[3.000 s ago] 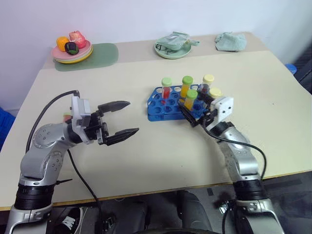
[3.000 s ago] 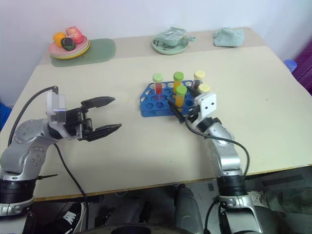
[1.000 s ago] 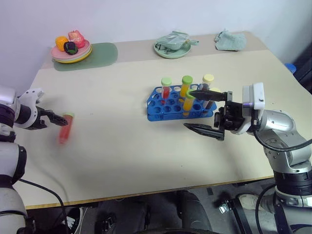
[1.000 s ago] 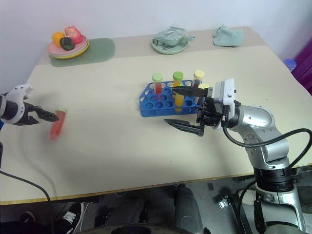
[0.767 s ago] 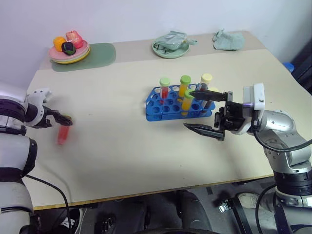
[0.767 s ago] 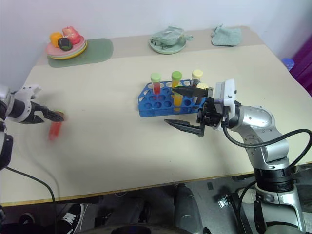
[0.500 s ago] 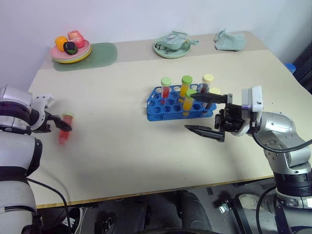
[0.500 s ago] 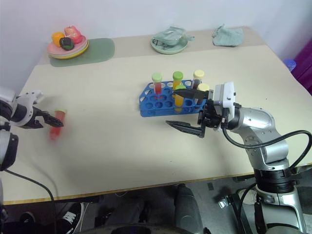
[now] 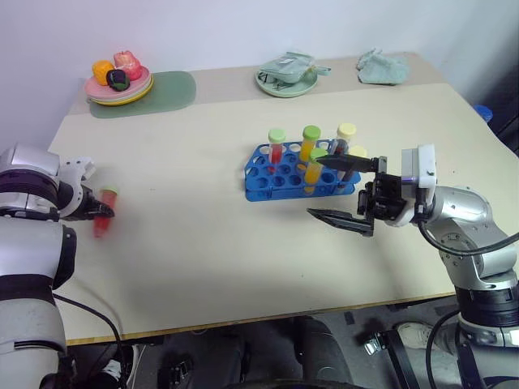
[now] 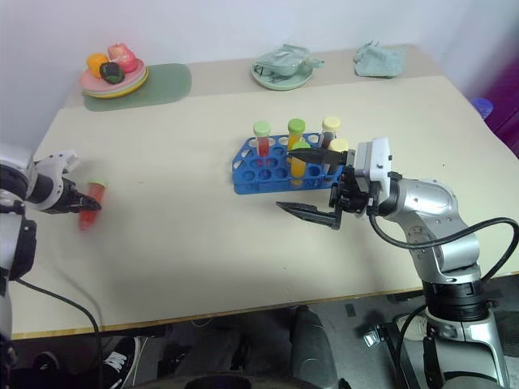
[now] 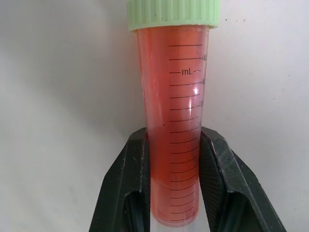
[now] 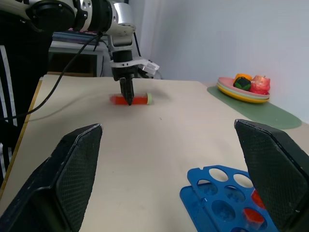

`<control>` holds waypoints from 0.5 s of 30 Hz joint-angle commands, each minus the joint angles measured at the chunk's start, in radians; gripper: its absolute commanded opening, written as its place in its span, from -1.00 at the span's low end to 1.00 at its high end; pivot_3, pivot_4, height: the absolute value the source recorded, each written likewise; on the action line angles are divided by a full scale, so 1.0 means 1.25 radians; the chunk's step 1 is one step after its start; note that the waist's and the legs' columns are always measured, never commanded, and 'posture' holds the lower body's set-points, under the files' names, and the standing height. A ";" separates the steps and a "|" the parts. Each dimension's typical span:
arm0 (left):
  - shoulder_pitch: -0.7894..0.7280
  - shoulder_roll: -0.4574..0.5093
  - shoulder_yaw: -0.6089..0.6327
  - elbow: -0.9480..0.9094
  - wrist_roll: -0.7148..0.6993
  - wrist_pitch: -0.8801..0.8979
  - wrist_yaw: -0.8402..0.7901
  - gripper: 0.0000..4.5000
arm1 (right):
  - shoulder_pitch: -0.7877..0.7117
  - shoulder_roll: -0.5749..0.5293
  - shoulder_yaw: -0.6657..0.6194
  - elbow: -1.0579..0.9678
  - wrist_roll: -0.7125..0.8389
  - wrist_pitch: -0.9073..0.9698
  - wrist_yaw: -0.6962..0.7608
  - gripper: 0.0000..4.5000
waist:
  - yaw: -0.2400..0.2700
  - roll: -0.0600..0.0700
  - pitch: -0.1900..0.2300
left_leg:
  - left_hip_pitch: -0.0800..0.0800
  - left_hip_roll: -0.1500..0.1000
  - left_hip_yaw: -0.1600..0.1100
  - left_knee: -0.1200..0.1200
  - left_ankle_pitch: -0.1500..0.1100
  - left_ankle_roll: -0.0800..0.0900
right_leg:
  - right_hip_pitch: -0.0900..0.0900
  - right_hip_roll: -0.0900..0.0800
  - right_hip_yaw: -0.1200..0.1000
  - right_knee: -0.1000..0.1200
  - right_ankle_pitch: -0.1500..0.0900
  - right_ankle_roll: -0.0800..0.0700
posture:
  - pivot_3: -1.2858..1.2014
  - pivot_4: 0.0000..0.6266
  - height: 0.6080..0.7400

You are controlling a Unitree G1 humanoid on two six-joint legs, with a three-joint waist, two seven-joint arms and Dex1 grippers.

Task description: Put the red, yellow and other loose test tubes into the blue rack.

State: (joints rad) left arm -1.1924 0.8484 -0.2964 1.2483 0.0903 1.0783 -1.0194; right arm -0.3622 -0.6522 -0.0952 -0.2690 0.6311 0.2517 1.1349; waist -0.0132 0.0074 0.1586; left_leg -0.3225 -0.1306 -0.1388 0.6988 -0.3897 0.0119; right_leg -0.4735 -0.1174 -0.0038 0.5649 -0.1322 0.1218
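Note:
A loose test tube [image 9: 103, 219] with red liquid and a light-green cap lies on the table at the far left. My left gripper [image 9: 104, 212] points down onto it and is shut on its middle; in the left wrist view both black fingers [image 11: 137, 164] press the tube [image 11: 171, 96]. The blue rack [image 9: 280, 180] stands mid-table with several capped tubes upright in it. My right gripper [image 9: 315, 186] hovers level just right of the rack, open and holding nothing, pointing left. The right wrist view shows the held tube [image 12: 135, 99] far off and a rack corner [image 12: 222, 205].
A plate of toy fruit [image 9: 120, 81] rests on a green mat [image 9: 166, 91] at the back left. A green dish [image 9: 288, 77] and a crumpled green cloth [image 9: 383, 68] sit at the back. The table's left edge [image 9: 45, 162] runs close to the held tube.
My left gripper has sunk slightly onto the red tube and closed on it. The right arm has stayed where it was, still open.

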 commanded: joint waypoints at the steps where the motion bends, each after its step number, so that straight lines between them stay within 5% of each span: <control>1: -0.006 0.002 0.019 -0.001 0.010 -0.008 0.001 -0.67 | 0.002 -0.007 -0.022 -0.006 0.000 -0.018 0.002 1.00 | 0.000 0.000 0.000 | 0.000 0.000 0.000 0.000 0.000 0.000 | 0.000 0.000 0.000 0.000 0.000 0.000 | 0.03 -0.52 1.00; 7: 0.028 0.016 0.090 -0.149 -0.008 -0.191 0.075 -0.67 | 0.016 -0.013 -0.034 -0.002 -0.008 -0.030 -0.001 1.00 | 0.002 -0.001 0.000 | 0.000 0.001 0.000 0.000 0.000 0.000 | 0.000 -0.001 0.000 0.000 0.000 0.000 | 0.03 -0.52 1.00; 15: 0.269 -0.067 0.433 -0.610 -0.243 -0.324 0.176 -0.67 | 0.022 -0.016 -0.051 0.008 -0.023 -0.041 -0.011 1.00 | -0.002 0.000 0.000 | -0.001 0.002 0.000 0.000 0.000 0.000 | -0.002 -0.001 0.000 0.001 0.000 0.000 | 0.03 -0.52 1.00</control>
State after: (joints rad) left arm -0.8751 0.7696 0.1592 0.5827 -0.1444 0.7263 -0.8226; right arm -0.3292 -0.6630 -0.1361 -0.2422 0.6003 0.2192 1.1242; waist -0.0156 0.0068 0.1581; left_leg -0.3237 -0.1279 -0.1385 0.6993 -0.3897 0.0119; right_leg -0.4754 -0.1184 -0.0038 0.5656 -0.1321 0.1218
